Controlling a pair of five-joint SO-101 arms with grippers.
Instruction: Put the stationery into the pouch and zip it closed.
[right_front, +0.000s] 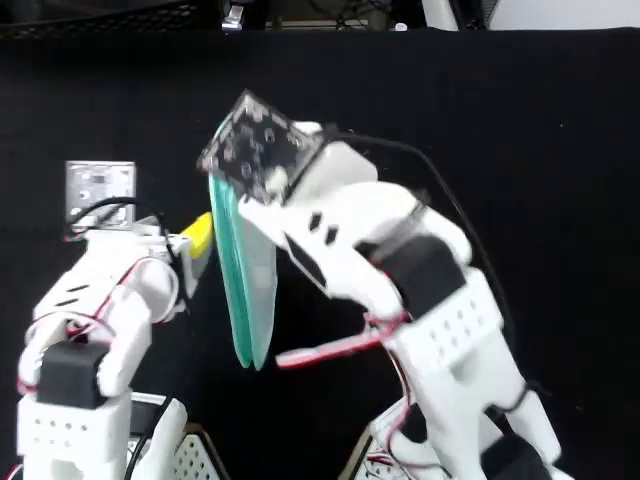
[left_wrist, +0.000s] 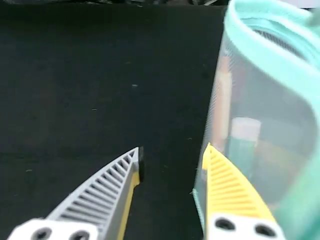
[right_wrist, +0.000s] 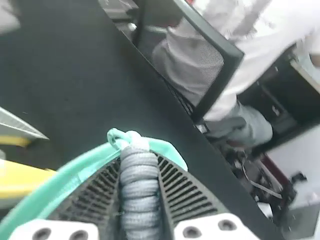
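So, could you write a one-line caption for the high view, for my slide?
Right tool holds the teal pouch up by its edge; open left tool beside it.

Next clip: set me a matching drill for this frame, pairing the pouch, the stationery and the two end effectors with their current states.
1. pouch
2. stationery
3. left end effector
4. right end effector

A. open, beside the pouch
B. hanging in the air
C. clamped on the pouch's teal edge
D. inside the pouch, seen through its mesh

Pairs: 1-B, 2-D, 3-A, 4-C
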